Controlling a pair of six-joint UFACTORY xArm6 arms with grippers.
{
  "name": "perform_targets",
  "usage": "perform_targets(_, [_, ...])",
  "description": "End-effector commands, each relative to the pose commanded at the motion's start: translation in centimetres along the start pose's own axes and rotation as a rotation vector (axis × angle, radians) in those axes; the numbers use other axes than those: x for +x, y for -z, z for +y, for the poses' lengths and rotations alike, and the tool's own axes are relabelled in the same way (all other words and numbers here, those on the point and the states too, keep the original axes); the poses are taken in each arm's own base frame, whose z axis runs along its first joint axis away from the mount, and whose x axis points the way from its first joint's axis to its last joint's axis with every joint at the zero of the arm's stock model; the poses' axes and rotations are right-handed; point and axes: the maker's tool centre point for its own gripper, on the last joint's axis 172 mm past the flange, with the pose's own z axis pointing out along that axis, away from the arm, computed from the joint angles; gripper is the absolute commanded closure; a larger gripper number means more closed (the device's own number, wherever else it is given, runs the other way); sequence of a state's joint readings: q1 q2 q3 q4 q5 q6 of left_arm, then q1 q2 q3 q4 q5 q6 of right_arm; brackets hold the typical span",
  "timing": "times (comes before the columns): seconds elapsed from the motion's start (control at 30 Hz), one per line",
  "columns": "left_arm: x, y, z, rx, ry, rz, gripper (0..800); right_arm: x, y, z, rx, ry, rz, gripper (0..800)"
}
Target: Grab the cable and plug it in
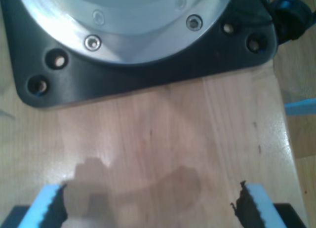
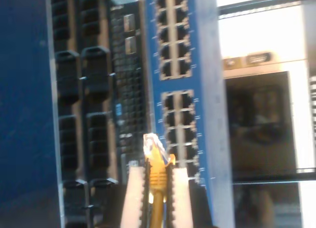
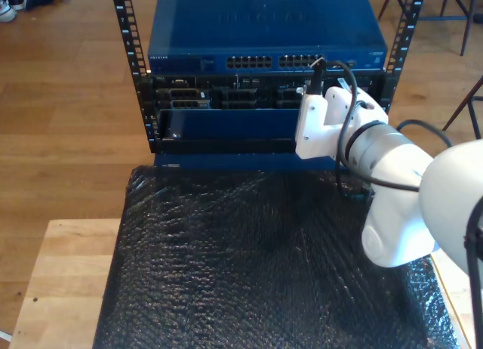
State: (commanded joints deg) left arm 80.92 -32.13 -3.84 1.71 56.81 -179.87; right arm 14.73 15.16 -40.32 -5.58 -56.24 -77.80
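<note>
The yellow cable [image 2: 158, 188] ends in a clear plug [image 2: 152, 145], and my second gripper [image 2: 157, 170] is shut on it just behind the plug. The plug tip hovers close in front of the blue network switch [image 2: 197, 65], beside its rows of ports, and is not seated in one. In the exterior view the white arm holds that gripper [image 3: 317, 71] at the switch's port row [image 3: 275, 62], toward the view's right. My first gripper [image 1: 153, 203] is open over bare wood with nothing between its light-blue pads [image 1: 49, 201].
The switch [image 3: 264, 32] sits atop a black rack [image 3: 128, 39] above darker equipment [image 3: 226, 100]. A black bubble-textured mat [image 3: 249, 258] covers the wooden table [image 3: 53, 288]. A black base plate [image 1: 148, 75] with a silver arm base lies ahead of my first gripper.
</note>
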Motion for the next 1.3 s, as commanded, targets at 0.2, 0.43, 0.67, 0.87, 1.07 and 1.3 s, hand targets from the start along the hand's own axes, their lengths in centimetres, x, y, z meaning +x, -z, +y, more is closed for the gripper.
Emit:
perform_targets(0.2, [0.0,0.0,0.0,0.000,0.000,0.000,0,0.0,-0.4,0.3,-0.045,-0.001,0.010,800])
perform_targets(0.43, [0.0,0.1,0.0,0.000,0.000,0.000,0,-0.5,-1.9,-0.4,-0.068,-0.006,0.012,800])
perform_targets(0.67, [0.0,0.0,0.0,0.000,0.000,0.002,0,0.0,-1.4,1.0,-0.142,-0.004,0.031,800])
perform_targets(0.87, [0.0,0.0,0.0,0.000,0.000,0.002,0,-0.6,-1.4,0.7,-0.152,-0.010,0.014,800])
perform_targets(1.07, [0.0,0.0,0.0,0.000,0.000,0.002,0,-0.9,-0.7,1.1,-0.183,-0.014,0.003,800])
perform_targets(1.3, [0.0,0.0,0.0,0.000,0.000,0.002,0,-0.9,0.3,0.9,-0.239,0.002,0.010,800])
